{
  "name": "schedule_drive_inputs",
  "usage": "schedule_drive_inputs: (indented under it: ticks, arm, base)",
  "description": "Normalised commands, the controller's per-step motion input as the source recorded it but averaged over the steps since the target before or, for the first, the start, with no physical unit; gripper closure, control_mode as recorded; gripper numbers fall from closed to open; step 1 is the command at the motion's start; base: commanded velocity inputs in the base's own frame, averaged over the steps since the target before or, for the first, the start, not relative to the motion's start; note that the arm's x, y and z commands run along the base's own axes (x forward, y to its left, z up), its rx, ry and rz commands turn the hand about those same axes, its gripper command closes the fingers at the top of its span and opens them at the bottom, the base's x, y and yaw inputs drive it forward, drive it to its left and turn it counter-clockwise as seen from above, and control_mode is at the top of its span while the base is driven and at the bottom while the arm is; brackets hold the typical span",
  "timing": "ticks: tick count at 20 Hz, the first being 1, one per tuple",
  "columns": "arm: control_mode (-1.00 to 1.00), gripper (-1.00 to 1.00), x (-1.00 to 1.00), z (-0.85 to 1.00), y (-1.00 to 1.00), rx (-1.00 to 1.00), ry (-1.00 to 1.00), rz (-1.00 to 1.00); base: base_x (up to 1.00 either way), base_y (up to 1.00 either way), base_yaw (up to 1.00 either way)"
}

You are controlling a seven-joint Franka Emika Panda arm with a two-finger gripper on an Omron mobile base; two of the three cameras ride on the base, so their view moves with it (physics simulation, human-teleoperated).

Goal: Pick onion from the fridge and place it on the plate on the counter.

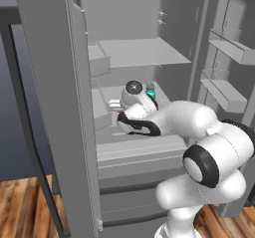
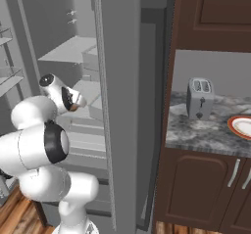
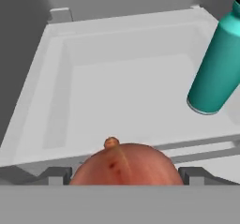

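Two base cameras plus the hand cam, and they each give you different bits. Starting on the left in the left base view: the fridge stands open, its door edge up close on the left, grey shelves in the middle and door bins off to the right. The arm reaches in to the middle shelf, and the teal bottle just peeks out behind the wrist; the gripper is mostly hidden by the hand there. Over in the right base view you get the same fridge from the other side, with a sliver of orange at the gripper, and then stuff the left cam can't see at all: further right there's the marbled surface over dark brown cabinets, a silver two-slot toaster standing on it, and at the far right edge the plate with its orange-red rim, cut off by the frame. The hand view is the useful one: the onion sits right between the two dark finger tips, which look clamped against its sides, above the shelf, with the bottle standing upper right, well apart from it. No labels or writing readable on anything, bottle and toaster included.
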Motion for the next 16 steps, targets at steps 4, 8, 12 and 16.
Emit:
schedule_drive_inputs:
  ticks: [4, 8, 12, 16]
  arm:
    - [-1.0, 1.0, -0.87, 0.56, -0.14, 0.02, 0.02, 0.0]
    - [-1.0, 1.0, -0.81, 0.2, -0.3, 0.0, 0.0, -0.01]
    - [-1.0, 1.0, -0.65, 0.0, -0.51, 0.0, 0.0, -0.04]
    - [-1.0, 1.0, -0.61, 0.05, -0.46, 0.0, 0.0, -0.08]
  base:
    - [0.0, 0.0, 0.0]
    - [0.0, 0.0, 0.0]
    - [0.0, 0.0, 0.0]
    - [0.0, 0.0, 0.0]
